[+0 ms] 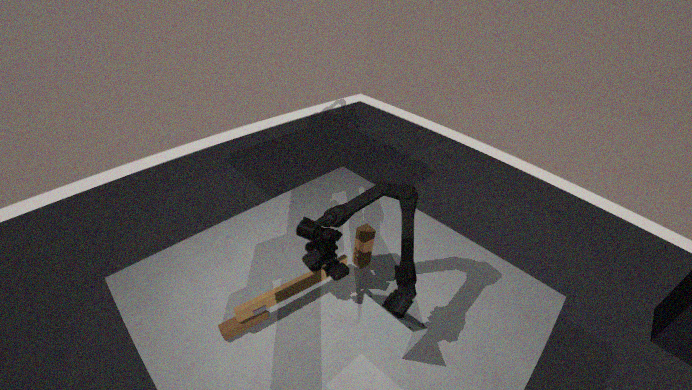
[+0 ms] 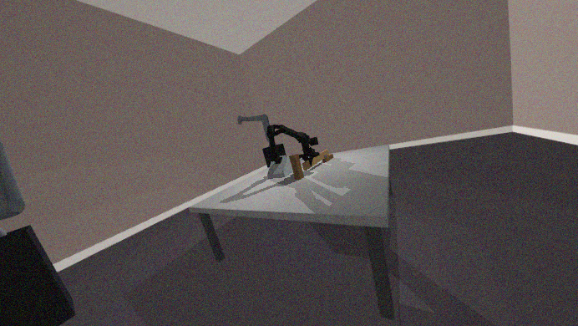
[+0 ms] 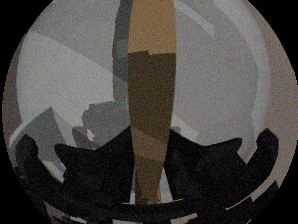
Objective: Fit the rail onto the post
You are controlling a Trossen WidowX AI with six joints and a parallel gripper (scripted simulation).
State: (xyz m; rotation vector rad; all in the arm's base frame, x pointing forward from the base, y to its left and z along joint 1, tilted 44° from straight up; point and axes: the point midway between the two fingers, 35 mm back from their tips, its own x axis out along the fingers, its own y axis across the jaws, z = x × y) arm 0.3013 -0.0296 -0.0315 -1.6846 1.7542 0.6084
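Observation:
The long wooden rail (image 1: 287, 290) (image 2: 316, 160) (image 3: 152, 90) runs from the low footboard block (image 1: 231, 329) up toward the short wooden post (image 1: 364, 245) (image 2: 296, 167). My gripper (image 1: 327, 267) (image 3: 147, 125) is shut on the rail close to its near end and holds that end lifted off the table. The rail's end stands a small way in front of the post, apart from it. The pegs and the holes are too small to make out. In the wrist view the rail stretches straight away from the fingers.
The grey table (image 1: 475, 310) (image 2: 355, 201) carries the arm's base (image 1: 400, 300) to the right of the post. A dark box (image 1: 675, 315) stands on the floor at the far right.

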